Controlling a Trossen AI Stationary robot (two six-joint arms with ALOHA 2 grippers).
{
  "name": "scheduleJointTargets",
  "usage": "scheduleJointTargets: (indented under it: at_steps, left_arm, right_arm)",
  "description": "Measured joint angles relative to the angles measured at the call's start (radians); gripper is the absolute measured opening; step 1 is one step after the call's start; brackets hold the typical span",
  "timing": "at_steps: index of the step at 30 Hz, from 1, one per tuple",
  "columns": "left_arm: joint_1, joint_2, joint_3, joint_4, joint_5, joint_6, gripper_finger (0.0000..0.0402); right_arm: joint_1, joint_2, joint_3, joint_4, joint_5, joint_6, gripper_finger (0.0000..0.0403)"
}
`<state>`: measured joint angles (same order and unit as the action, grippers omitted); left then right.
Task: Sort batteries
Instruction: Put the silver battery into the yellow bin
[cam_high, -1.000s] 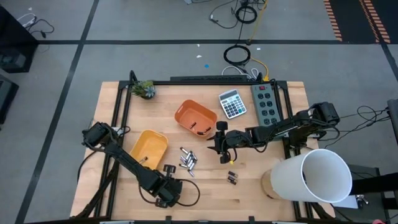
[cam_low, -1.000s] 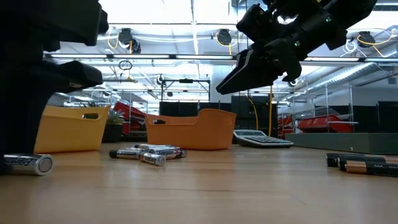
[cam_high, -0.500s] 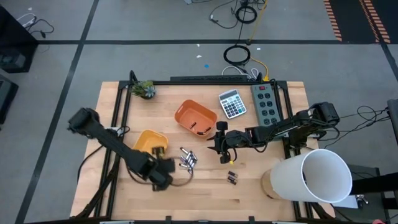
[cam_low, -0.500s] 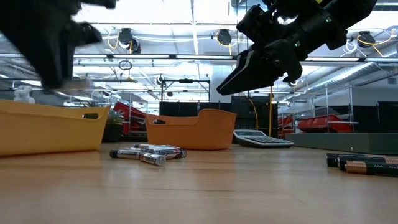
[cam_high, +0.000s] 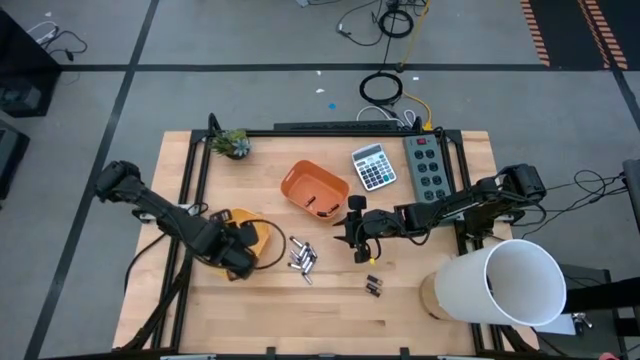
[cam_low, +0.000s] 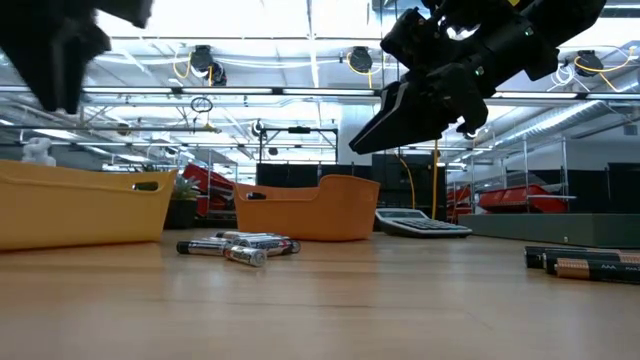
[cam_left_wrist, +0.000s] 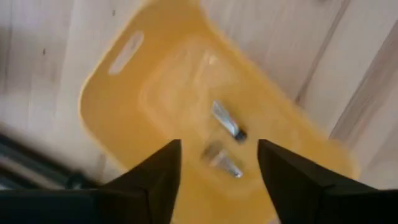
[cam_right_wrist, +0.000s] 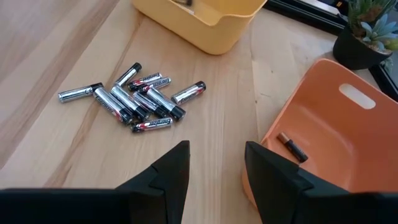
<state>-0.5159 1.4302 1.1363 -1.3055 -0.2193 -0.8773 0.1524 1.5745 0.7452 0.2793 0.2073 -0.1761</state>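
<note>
A pile of silvery batteries (cam_high: 302, 258) (cam_right_wrist: 134, 99) lies on the table between the yellow bin (cam_high: 243, 228) and my right gripper (cam_high: 358, 248). Three dark batteries (cam_high: 373, 286) lie nearer the front edge. My left gripper (cam_left_wrist: 217, 186) hangs open above the yellow bin (cam_left_wrist: 186, 106). On the bin's floor lie two silvery batteries (cam_left_wrist: 227, 121), and the nearer one shows blurred. My right gripper (cam_right_wrist: 216, 174) hovers open above the table beside the orange bin (cam_right_wrist: 336, 137). Dark batteries lie inside that bin.
A calculator (cam_high: 373, 166) and a grey power strip (cam_high: 428, 165) lie at the far right. A small potted plant (cam_high: 232, 143) stands at the far left. A big white cylinder (cam_high: 510, 280) stands at the right front. Bare wood (cam_high: 320, 315) shows along the near edge.
My left gripper has risen from the table's near edge and swung toward the far left, ending over the yellow bin. The silvery battery that lay under it by the near edge is gone from there. My right arm has kept still.
</note>
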Motion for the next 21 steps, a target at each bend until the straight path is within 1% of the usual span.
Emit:
scheduleJointTargets:
  at_steps: [3, 5, 8, 11, 14, 16, 21]
  left_arm:
    - [0.036, 0.036, 0.000, 0.123, -0.014, 0.052, 0.0237]
    - [0.050, 0.088, 0.001, 0.239, -0.013, 0.138, 0.0233]
    - [0.066, 0.190, 0.001, 0.401, 0.024, 0.276, 0.0222]
    - [0.080, 0.280, 0.001, 0.522, 0.045, 0.366, 0.0214]
    - [0.085, 0.343, 0.001, 0.594, 0.049, 0.449, 0.0208]
    - [0.085, 0.366, 0.001, 0.617, 0.032, 0.491, 0.0204]
    - [0.104, 0.389, 0.001, 0.651, 0.032, 0.523, 0.0195]
  right_arm:
    - [0.000, 0.000, 0.000, 0.001, 0.000, 0.001, 0.0146]
    - [0.000, 0.000, 0.000, 0.001, 0.000, 0.004, 0.0146]
    - [0.000, 0.000, 0.000, 0.001, 0.000, 0.004, 0.0146]
    - [0.000, 0.000, 0.000, 0.001, 0.000, 0.004, 0.0146]
    - [0.000, 0.000, 0.000, 0.000, 0.000, 0.004, 0.0146]
    - [0.000, 0.000, 0.000, -0.003, 0.000, 0.003, 0.0146]
    - [0.000, 0.000, -0.003, -0.004, 0.000, 0.000, 0.0146]
